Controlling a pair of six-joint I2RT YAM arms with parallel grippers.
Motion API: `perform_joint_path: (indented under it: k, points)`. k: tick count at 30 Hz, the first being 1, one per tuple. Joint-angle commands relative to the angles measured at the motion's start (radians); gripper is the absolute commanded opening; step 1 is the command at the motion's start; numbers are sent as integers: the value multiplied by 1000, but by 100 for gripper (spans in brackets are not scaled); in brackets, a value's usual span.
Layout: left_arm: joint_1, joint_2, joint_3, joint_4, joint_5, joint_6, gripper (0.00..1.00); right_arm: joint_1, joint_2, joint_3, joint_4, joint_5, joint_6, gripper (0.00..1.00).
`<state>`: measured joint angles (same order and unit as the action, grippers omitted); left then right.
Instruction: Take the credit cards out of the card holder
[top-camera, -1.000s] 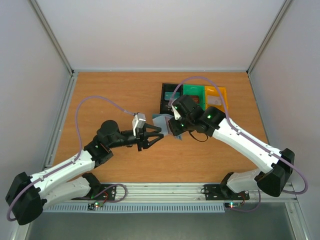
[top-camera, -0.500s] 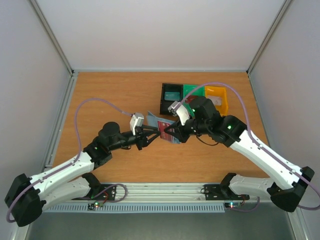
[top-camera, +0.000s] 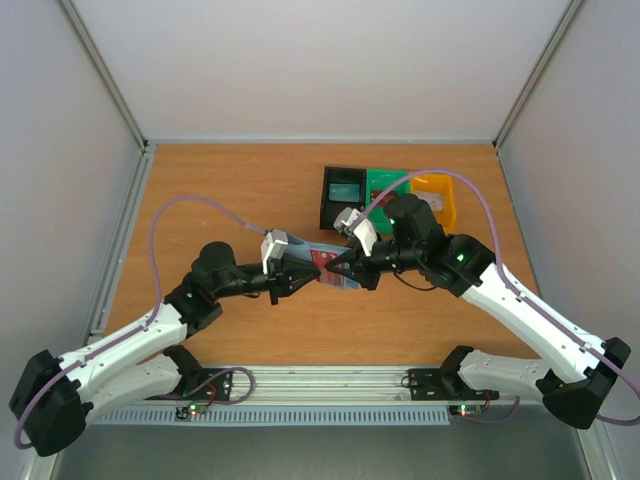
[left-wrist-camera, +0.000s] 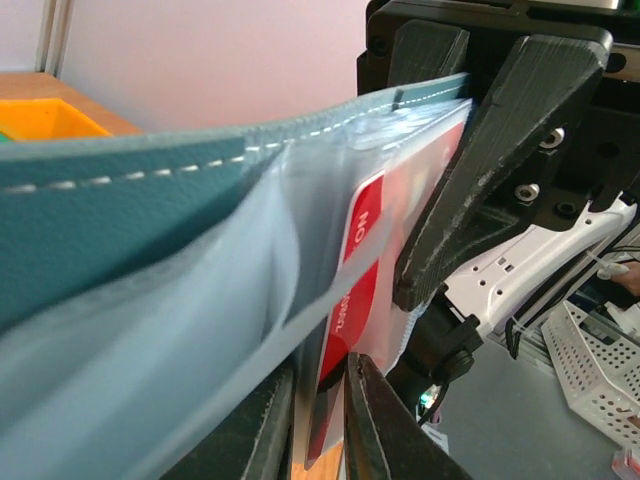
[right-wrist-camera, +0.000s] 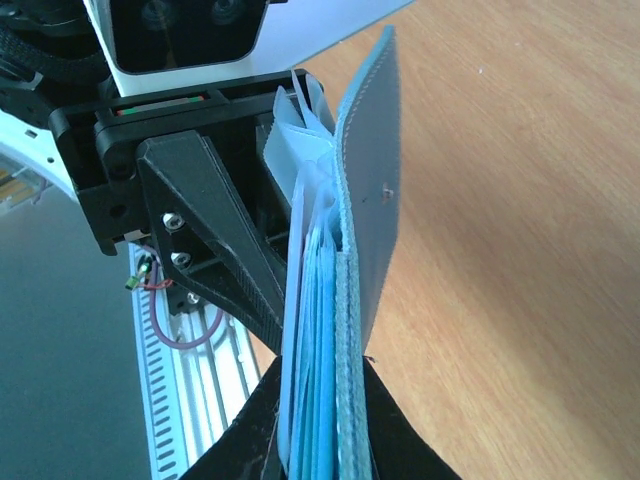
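Blue-grey and soft, the card holder (right-wrist-camera: 365, 230) is being held up off the wooden table (top-camera: 230, 190), near its middle, between the two arms. The right gripper (right-wrist-camera: 320, 400) is pointing in from 3 o'clock and clamping the holder, its fingers squeezing cover and pale blue pockets together. The left gripper (left-wrist-camera: 322, 385) is pointing in from 9 o'clock, its fingers pinching, with barely a gap, the edge of a red credit card (left-wrist-camera: 365, 230) that is sitting in a clear pocket. Black (top-camera: 345, 187), green (top-camera: 385, 182) and yellow (top-camera: 440, 190) bins are standing side by side at 1 o'clock of the holder.
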<state>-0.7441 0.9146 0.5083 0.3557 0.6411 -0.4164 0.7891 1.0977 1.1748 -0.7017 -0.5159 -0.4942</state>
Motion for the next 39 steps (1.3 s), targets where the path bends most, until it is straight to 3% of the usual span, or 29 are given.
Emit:
perform_joint_path:
  k: [1,5,16,25,27,35,39]
  points:
    - [-6,-14,27,154,53,27,13,-10,37,-28,109,-141,-29,6]
    - [-6,-24,19,156,49,28,1,-35,46,-48,140,-201,-20,8]
    - [44,-46,-19,121,4,-97,0,-110,-29,-151,159,-311,23,27]
    - [72,-59,-74,108,14,-114,0,-200,-68,-248,232,-418,81,32]
    - [81,-62,-78,105,23,-107,0,-217,-71,-249,226,-433,81,31]
    - [118,-69,-84,96,74,-92,0,-267,-74,-244,177,-456,65,3]
    - [143,-78,-99,83,97,-86,0,-280,-80,-247,174,-474,68,1]
